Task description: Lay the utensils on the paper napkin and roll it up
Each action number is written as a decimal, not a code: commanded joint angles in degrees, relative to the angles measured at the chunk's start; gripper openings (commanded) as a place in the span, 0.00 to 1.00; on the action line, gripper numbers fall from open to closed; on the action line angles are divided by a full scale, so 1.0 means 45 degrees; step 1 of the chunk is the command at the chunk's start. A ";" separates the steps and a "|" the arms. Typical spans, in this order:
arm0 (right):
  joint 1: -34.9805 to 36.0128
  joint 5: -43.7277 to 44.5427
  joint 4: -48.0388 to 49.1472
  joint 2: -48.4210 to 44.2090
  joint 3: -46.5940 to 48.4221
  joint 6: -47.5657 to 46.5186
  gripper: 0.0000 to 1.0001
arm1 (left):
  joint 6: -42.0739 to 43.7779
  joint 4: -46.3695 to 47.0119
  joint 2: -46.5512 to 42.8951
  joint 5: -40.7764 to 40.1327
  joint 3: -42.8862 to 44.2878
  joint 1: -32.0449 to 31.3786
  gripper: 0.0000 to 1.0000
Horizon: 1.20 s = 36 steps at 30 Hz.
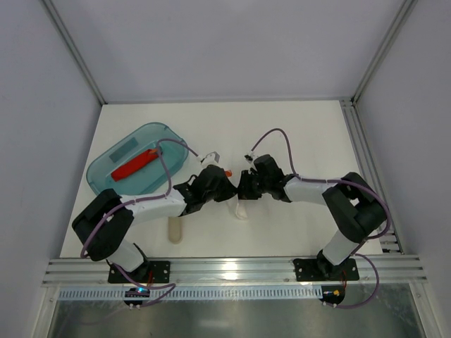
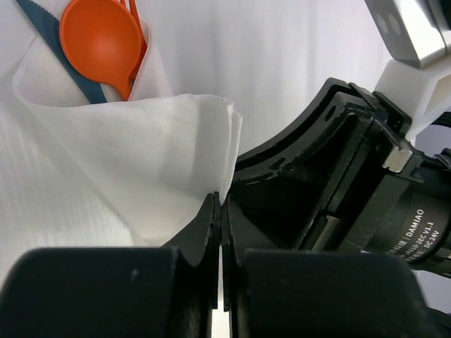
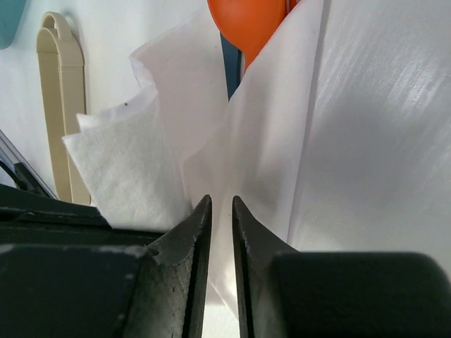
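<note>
The white paper napkin (image 2: 134, 162) lies folded around the utensils. An orange spoon (image 2: 99, 39), a blue knife (image 2: 70, 67) and orange fork tines (image 2: 134, 10) stick out of its far end. My left gripper (image 2: 220, 201) is shut on the napkin's folded edge. In the right wrist view the napkin (image 3: 268, 141) stands up in folds, with the orange spoon (image 3: 246, 21) beyond. My right gripper (image 3: 220, 204) has its jaws a narrow gap apart, with napkin paper showing in the gap. From above, both grippers, left (image 1: 220, 184) and right (image 1: 243, 186), meet over the napkin (image 1: 242, 210).
A teal tray (image 1: 106, 176) at the back left holds a red utensil (image 1: 134, 165). A beige long, hollow case lies on the table near the left arm; it also shows in the right wrist view (image 3: 60, 105). The right arm's black housing (image 2: 338, 183) is close to my left gripper.
</note>
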 commanded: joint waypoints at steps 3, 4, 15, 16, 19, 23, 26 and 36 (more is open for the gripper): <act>-0.0253 0.1069 -0.0886 -0.1018 0.0200 -0.0796 0.24 | 0.0347 0.0255 -0.0016 -0.0373 0.0358 -0.0066 0.00; -0.0350 0.1187 -0.1081 -0.1154 0.0219 -0.0854 0.24 | 0.0367 0.0255 -0.0016 -0.0392 0.0357 -0.0066 0.00; -0.0409 0.1228 -0.1181 -0.0785 0.0180 -0.1382 0.24 | 0.0406 0.0391 0.0355 -0.0022 0.0728 -0.0066 0.00; -0.0409 0.1111 -0.1025 -0.0649 0.0141 -0.1382 0.23 | 0.0387 0.0488 0.0393 0.0037 0.0767 -0.0066 0.01; -0.0409 0.0838 -0.0537 -0.0355 0.0044 -0.1226 0.20 | 0.0406 0.0625 0.0589 0.0134 0.0787 -0.0066 0.00; -0.0409 0.0564 -0.0048 -0.0199 -0.0074 -0.1031 0.16 | 0.0406 0.1248 0.0901 0.0602 0.0671 -0.0085 0.00; -0.0429 0.0447 0.0108 -0.0023 -0.0054 -0.0992 0.15 | 0.0445 0.1933 0.1116 0.0954 0.0514 -0.0066 0.00; -0.0409 0.0504 0.0090 -0.0315 -0.0328 -0.0855 0.15 | 0.0660 0.2365 0.1800 0.1541 0.0787 -0.0066 0.00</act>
